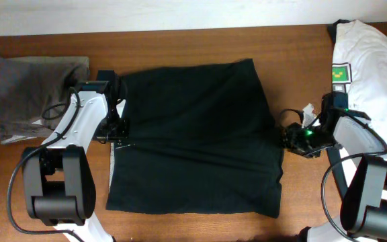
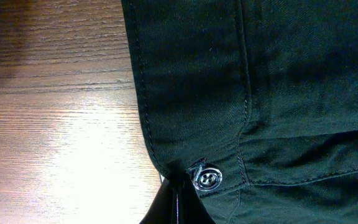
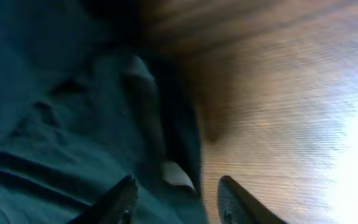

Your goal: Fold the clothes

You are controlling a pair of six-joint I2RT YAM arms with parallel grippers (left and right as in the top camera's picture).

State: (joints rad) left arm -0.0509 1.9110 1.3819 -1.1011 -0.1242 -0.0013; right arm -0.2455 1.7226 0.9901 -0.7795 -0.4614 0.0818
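Observation:
The black shorts [image 1: 193, 134] lie spread flat in the middle of the table. My left gripper [image 1: 116, 131] is at their left edge. In the left wrist view its fingers [image 2: 178, 202] are shut on the side edge of the shorts [image 2: 260, 93], right beside a silver button [image 2: 207, 179]. My right gripper [image 1: 289, 138] is at the shorts' right edge. In the right wrist view its fingers [image 3: 176, 199] are open, with the edge of the shorts [image 3: 55, 124] and a pale tag [image 3: 176, 174] between them. That view is blurred.
A grey garment [image 1: 25, 91] lies crumpled at the far left of the table. A white printed T-shirt [image 1: 368, 67] lies at the far right, next to the right arm. Bare wooden tabletop [image 1: 301, 60] shows around the shorts.

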